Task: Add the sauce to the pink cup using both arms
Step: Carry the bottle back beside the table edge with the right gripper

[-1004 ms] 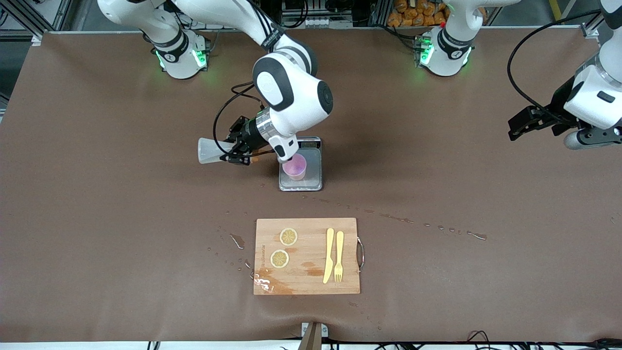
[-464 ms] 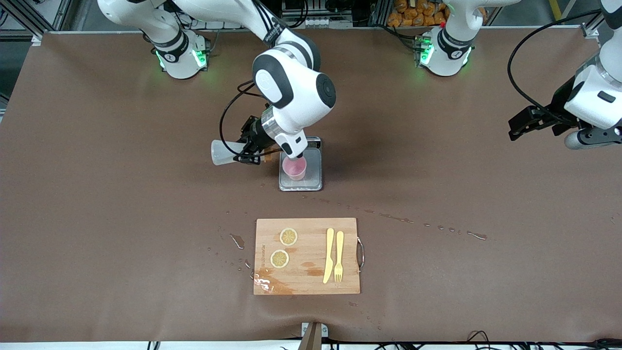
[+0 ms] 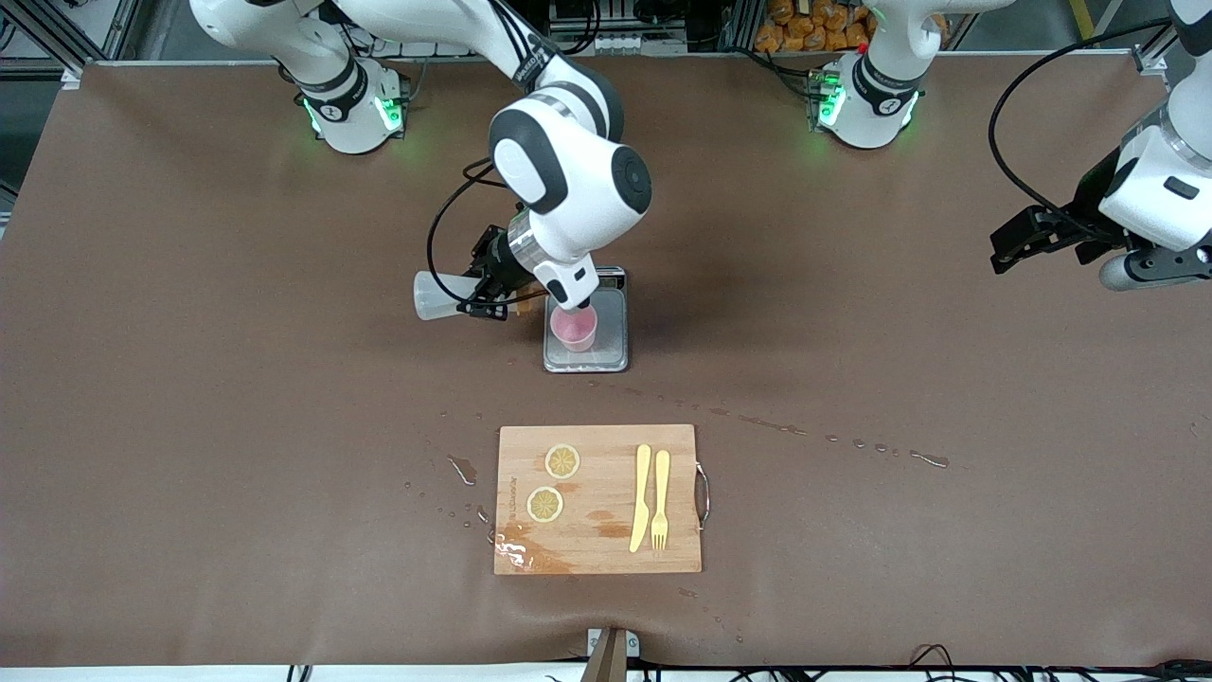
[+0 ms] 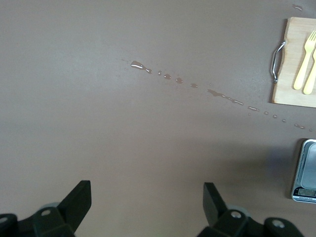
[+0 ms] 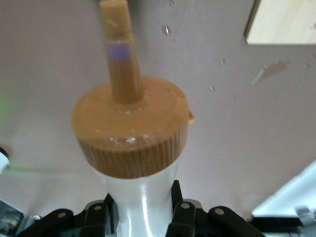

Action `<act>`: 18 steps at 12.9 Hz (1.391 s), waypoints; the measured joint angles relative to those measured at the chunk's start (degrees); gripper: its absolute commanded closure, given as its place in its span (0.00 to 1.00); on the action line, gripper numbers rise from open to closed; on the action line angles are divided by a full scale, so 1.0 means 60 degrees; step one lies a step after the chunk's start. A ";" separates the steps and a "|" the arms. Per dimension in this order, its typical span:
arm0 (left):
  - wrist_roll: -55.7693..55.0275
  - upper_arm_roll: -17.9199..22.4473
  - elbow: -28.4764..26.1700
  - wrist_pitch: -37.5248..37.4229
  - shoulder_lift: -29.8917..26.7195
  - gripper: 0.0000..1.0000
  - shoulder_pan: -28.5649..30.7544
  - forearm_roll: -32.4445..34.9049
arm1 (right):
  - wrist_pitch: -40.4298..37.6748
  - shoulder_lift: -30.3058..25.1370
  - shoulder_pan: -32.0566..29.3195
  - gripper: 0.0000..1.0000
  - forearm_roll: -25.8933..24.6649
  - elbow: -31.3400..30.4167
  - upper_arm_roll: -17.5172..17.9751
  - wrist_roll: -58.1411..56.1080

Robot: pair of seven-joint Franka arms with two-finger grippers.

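Observation:
The pink cup [image 3: 575, 331] stands upright on a small silver scale [image 3: 609, 322] at mid-table. My right gripper [image 3: 490, 301] is beside the scale toward the right arm's end, shut on the sauce bottle [image 3: 437, 295]. The bottle is tipped nearly level with its base away from the cup. In the right wrist view the fingers [image 5: 183, 217] clamp the white bottle [image 5: 145, 197] just below its orange cap [image 5: 131, 131]. The arm's wrist hides the nozzle tip and part of the cup's rim in the front view. My left gripper [image 3: 1027, 242] waits open and empty in the air at the left arm's end of the table, as the left wrist view [image 4: 146, 197] shows.
A wooden cutting board [image 3: 597, 540] lies nearer to the front camera than the scale, with two lemon slices [image 3: 561, 461], a yellow knife [image 3: 641, 497] and a fork [image 3: 660, 499]. A trail of liquid drops [image 3: 786, 428] crosses the brown mat. The scale [image 4: 307, 170] also shows in the left wrist view.
My right gripper moved with the bottle toward the cup, bringing the nozzle end up to the cup's rim. It has held almost still over the last half second. The left arm has not moved.

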 measured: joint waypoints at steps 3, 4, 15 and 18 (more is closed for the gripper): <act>0.0000 -0.0008 0.0003 0.0000 -0.0007 0.00 0.0000 0.0000 | 0.0582 -0.0043 -0.0726 1.00 0.1122 0.0032 -0.0035 0.0356; 0.0000 -0.0008 0.0003 0.0000 -0.0008 0.00 0.0000 0.0000 | 0.0679 -0.0071 -0.0914 1.00 0.1347 0.0063 -0.0044 0.0396; 0.0000 -0.0049 -0.0054 0.0003 0.0042 0.00 -0.0004 0.0000 | 0.0954 -0.0928 -0.4221 1.00 0.4310 0.0145 -0.0096 0.0237; 0.0000 -0.0116 -0.0069 0.0023 0.0142 0.00 -0.0065 0.0000 | 0.1232 -0.0927 -0.5130 1.00 0.4458 0.0064 -0.0096 -0.0556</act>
